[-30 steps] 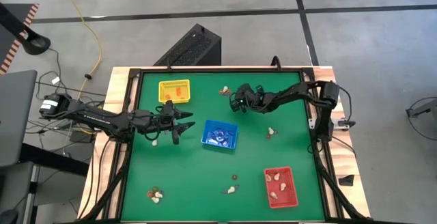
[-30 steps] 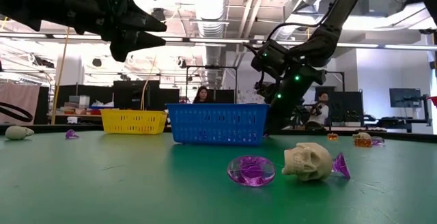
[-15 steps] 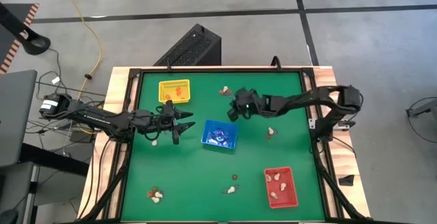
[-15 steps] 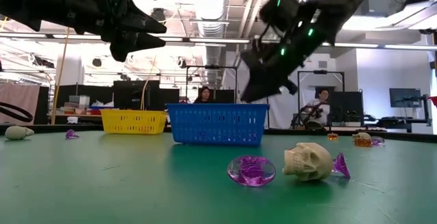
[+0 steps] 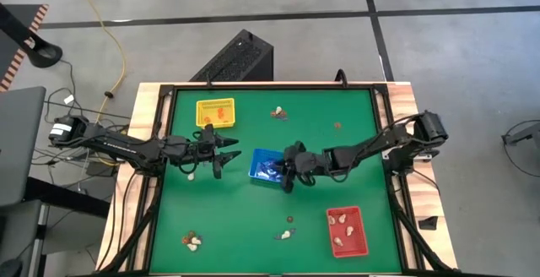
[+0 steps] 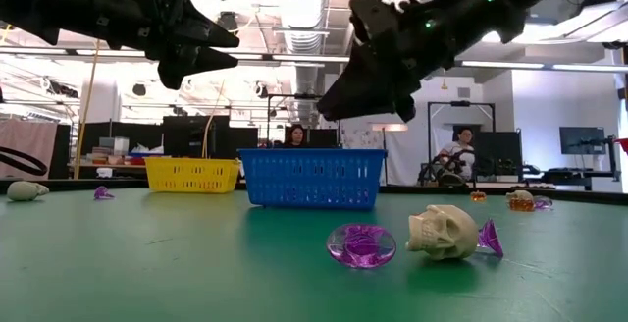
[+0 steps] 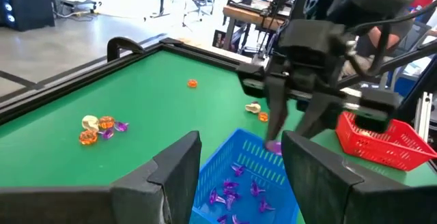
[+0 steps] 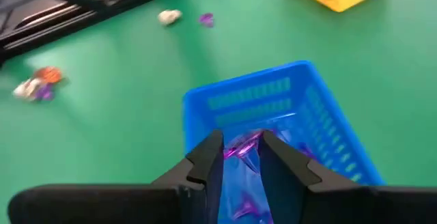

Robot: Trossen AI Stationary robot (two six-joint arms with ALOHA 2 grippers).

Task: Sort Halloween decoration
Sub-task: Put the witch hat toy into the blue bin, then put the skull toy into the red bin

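A purple Halloween decoration (image 8: 240,146) sits pinched between the fingers of the right gripper (image 8: 241,157) above the blue tray (image 5: 271,165), though its shape is hard to make out and the fingers cover much of it. More purple trinkets (image 7: 232,191) lie in that tray, partly cut off in the left wrist view. The left gripper (image 5: 226,155) hovers spread wide and empty between the yellow tray (image 5: 215,112) and the blue one.
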